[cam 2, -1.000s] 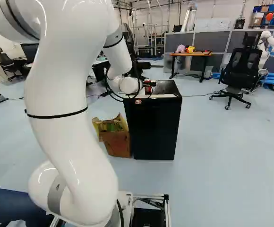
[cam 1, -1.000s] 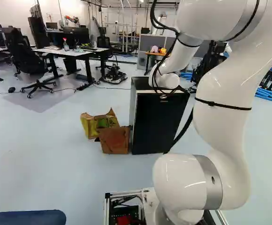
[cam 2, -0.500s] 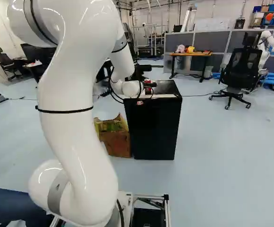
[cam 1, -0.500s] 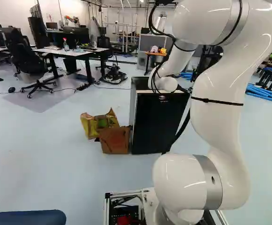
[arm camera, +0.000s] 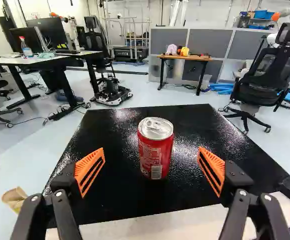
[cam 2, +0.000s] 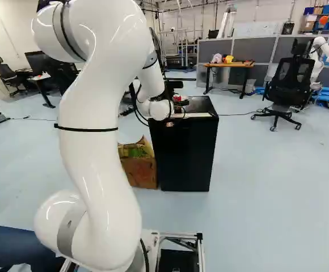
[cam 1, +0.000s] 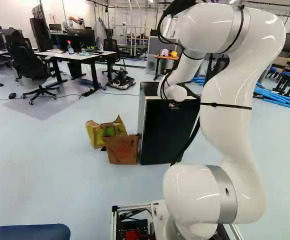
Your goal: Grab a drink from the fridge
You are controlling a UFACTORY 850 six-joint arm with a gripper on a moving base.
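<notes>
Red and silver, a drink can (arm camera: 155,152) stands upright on the black top of the fridge (cam 2: 184,153), near the edge with the pale strip. The fingers (arm camera: 88,163) are spread wide, one on each side of it in the wrist view, with clear space between each orange pad and the can. They have hold of nothing; the can lies ahead of the gap between them, though how deep it sits there I cannot tell.

The white arm (cam 1: 227,125) rises from its base and bends over towards the fridge, black cables (cam 1: 161,30) hanging along its outer part. Against the fridge's side, on the floor, sits a brown box (cam 1: 122,150), with yellow and green packaging (cam 1: 94,134) just beside it.

Farther out, beyond the fridge, a wooden surface (arm camera: 185,57) on dark legs carries pink and yellow items (arm camera: 184,51). A black office chair (cam 2: 289,85) is at the right of the right base view, with another robot (cam 2: 321,48), white, behind it. At the left of the left base view, a white surface (cam 1: 75,56) bears a spray bottle (cam 1: 70,47), and a low wheeled machine (cam 1: 121,80) rests on the floor nearby.
</notes>
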